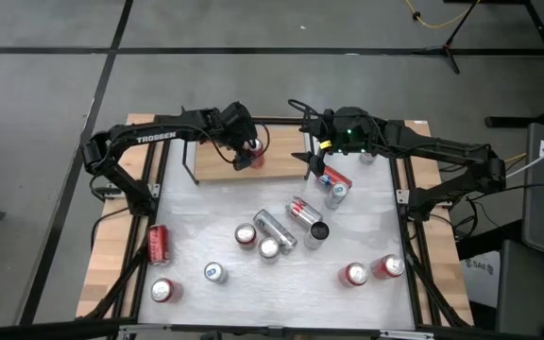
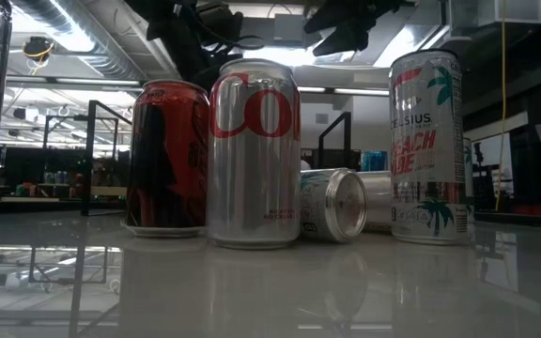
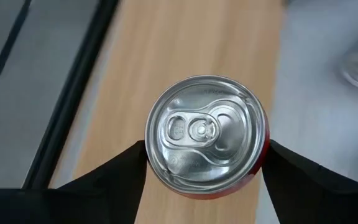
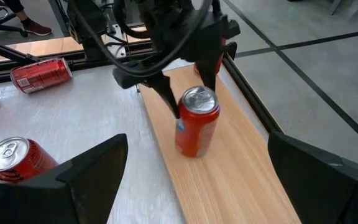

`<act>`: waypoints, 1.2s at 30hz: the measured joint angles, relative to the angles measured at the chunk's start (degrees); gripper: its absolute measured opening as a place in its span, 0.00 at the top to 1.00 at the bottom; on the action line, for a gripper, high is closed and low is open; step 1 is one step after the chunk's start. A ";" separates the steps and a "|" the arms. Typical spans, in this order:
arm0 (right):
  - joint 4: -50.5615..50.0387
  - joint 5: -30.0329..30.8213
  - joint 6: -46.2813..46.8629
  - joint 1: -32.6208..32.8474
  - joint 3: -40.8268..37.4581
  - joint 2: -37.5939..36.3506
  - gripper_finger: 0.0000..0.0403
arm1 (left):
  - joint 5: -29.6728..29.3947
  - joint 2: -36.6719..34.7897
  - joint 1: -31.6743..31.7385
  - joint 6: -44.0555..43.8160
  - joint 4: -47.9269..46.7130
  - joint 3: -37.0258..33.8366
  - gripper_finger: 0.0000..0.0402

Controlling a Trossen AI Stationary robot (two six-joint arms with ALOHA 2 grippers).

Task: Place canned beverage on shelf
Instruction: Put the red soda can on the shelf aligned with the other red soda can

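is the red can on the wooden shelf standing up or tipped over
Upright. The red can stands on its base on the shelf, lid facing up, with the left pincer astride it.

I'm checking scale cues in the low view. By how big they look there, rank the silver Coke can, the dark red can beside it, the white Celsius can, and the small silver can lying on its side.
1. Silver Coke can, though it stands nearest.
2. White Celsius can.
3. Dark red can.
4. Silver can on its side.

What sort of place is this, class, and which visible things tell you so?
Probably a robotics lab or workshop: two dark arms are mounted at a whitish table strewn with drink cans, a red can stands on a small wooden shelf, and exposed ceiling ducts run overhead.
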 joint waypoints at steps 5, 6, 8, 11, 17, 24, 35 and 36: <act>-0.01 0.00 -0.01 0.00 0.00 -0.01 0.06 | -9.67 0.08 -1.83 -8.02 -0.51 0.00 0.34; -0.02 0.00 0.00 0.02 0.00 -0.01 0.06 | -11.71 0.09 -2.28 -9.96 -0.70 -0.01 0.34; 0.00 0.00 -0.01 0.00 0.00 -0.01 0.06 | -15.23 0.11 -3.03 -14.21 -1.24 -0.02 0.34; 0.00 0.00 -0.02 0.02 0.00 -0.01 0.06 | -18.38 0.11 -3.82 -19.79 -2.79 -0.04 0.34; 0.00 0.00 0.00 0.00 0.00 -0.01 0.06 | -19.59 0.03 -3.96 -27.71 -7.08 0.05 0.34; 0.00 0.00 -0.02 0.01 0.00 0.00 0.06 | -20.32 -0.44 -3.90 -30.90 -8.95 0.09 0.34; 0.00 0.00 -0.09 0.00 0.00 0.01 0.06 | -23.19 -2.63 -3.69 -32.39 -15.61 -0.09 0.33; 0.00 0.00 -0.09 0.01 0.00 0.01 0.06 | -23.33 -2.68 -3.56 -32.52 -16.47 -0.07 0.33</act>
